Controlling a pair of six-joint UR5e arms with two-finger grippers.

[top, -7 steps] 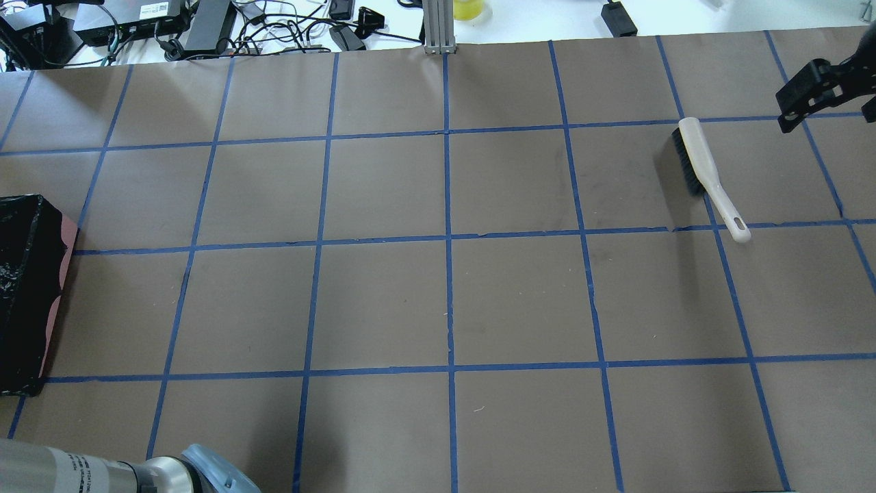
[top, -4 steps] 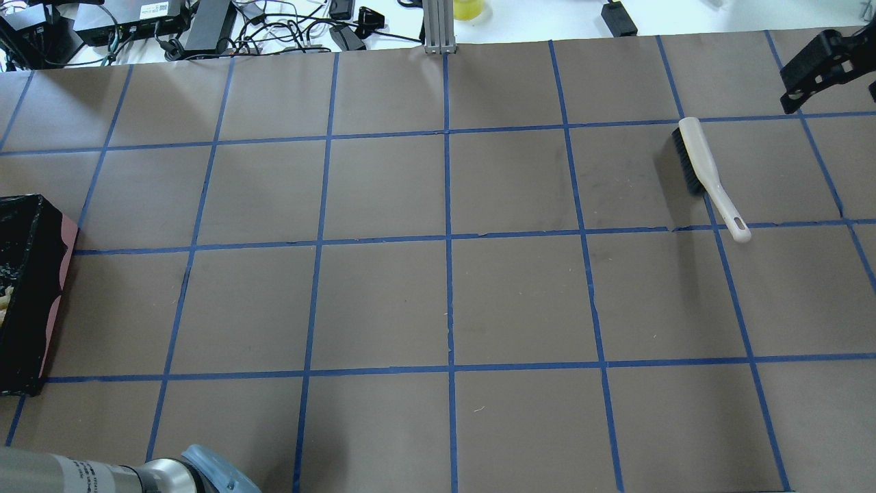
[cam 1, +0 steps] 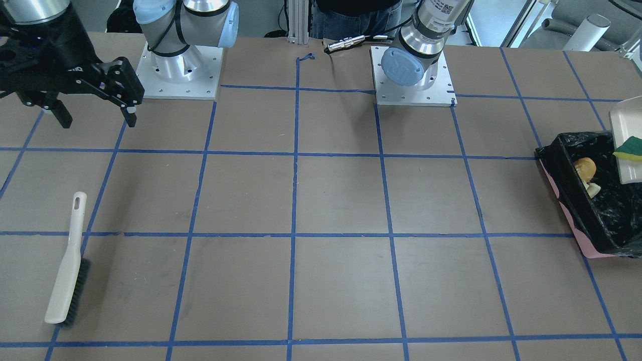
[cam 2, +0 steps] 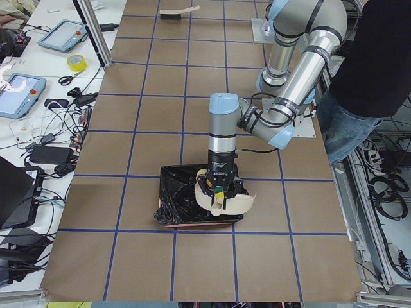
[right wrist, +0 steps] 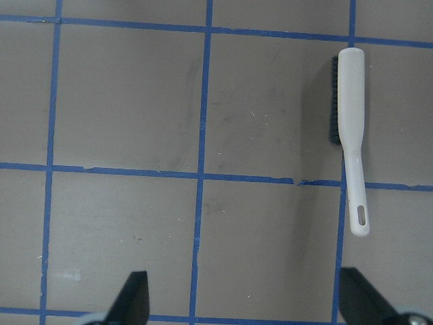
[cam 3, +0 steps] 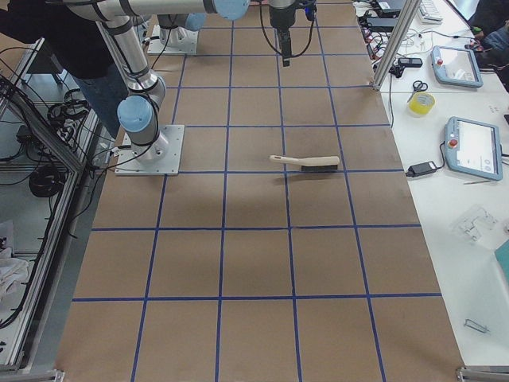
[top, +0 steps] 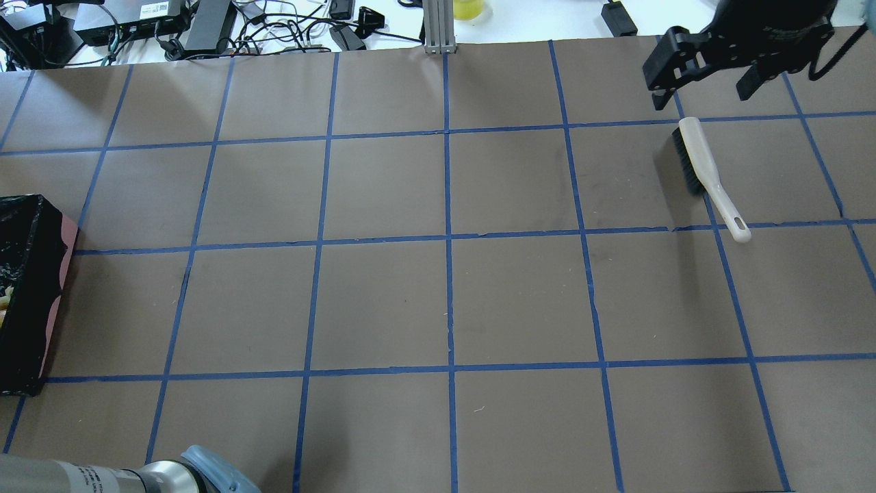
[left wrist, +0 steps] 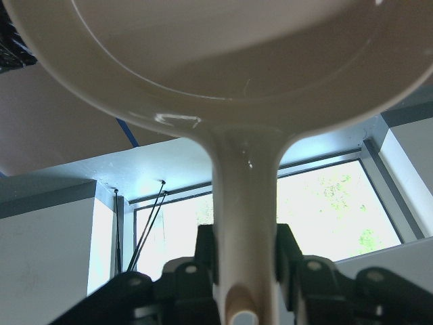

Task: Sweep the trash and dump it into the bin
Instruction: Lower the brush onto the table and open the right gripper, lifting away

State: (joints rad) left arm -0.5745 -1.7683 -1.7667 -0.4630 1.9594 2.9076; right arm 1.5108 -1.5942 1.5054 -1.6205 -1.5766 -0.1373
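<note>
The bin [cam 1: 577, 200], a pink box with a black bag, stands at the table's end; it also shows in the overhead view [top: 27, 287]. My left gripper [left wrist: 245, 264] is shut on the handle of the beige dustpan [cam 1: 629, 170], tilted over the bin [cam 2: 186, 205]. The green-and-yellow sponge [cam 1: 629, 148] lies on the pan. A golden-brown lump [cam 1: 585, 167] lies in the bag; I cannot tell if it is the potato or the croissant. My right gripper [cam 1: 98, 120] is open and empty, high above the table [top: 699, 97].
A beige hand brush [top: 705, 174] with black bristles lies on the brown paper just below my right gripper; it also shows in the front view [cam 1: 65, 265] and the right wrist view [right wrist: 352, 135]. Cables and boxes sit beyond the table's far edge [top: 205, 27].
My right gripper has moved left from the overhead view's right edge to above the brush head. A pale item now shows inside the bin at the left edge.
</note>
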